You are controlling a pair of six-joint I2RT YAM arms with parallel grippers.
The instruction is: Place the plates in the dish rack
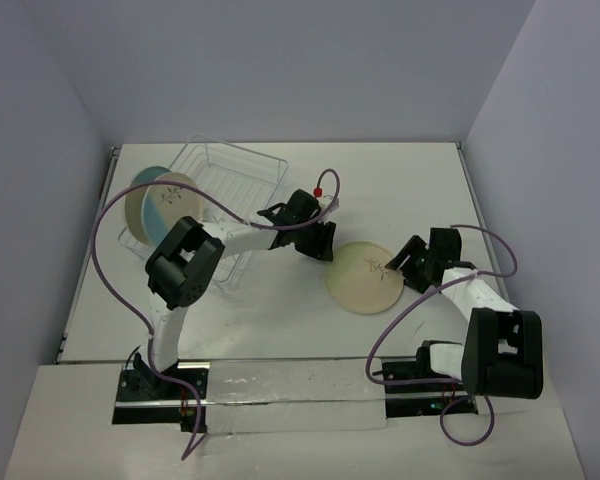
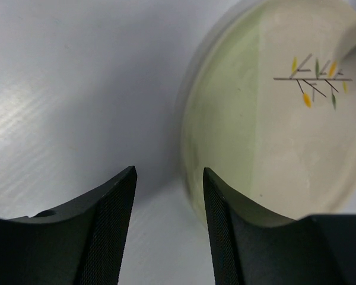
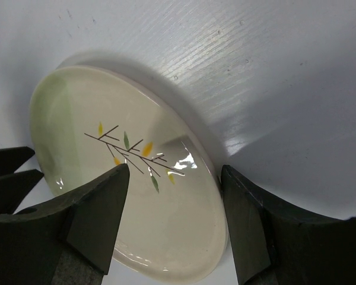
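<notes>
A cream plate with a pale-green segment [image 1: 363,277] lies on the white table; it also shows in the left wrist view [image 2: 273,130] and the right wrist view [image 3: 107,178]. My left gripper [image 1: 320,246] [image 2: 169,172] is open and empty at the plate's left rim, its right finger over the rim. My right gripper [image 1: 401,266] [image 3: 175,169] is open and straddles the plate's right rim, one finger over the plate, the other outside it. Two plates with light-blue segments [image 1: 163,201] stand in the left end of the wire dish rack [image 1: 242,178].
The left arm's elbow [image 1: 185,262] hangs over the rack's front edge. White walls close in the table on the left, back and right. Purple cables loop from both arms.
</notes>
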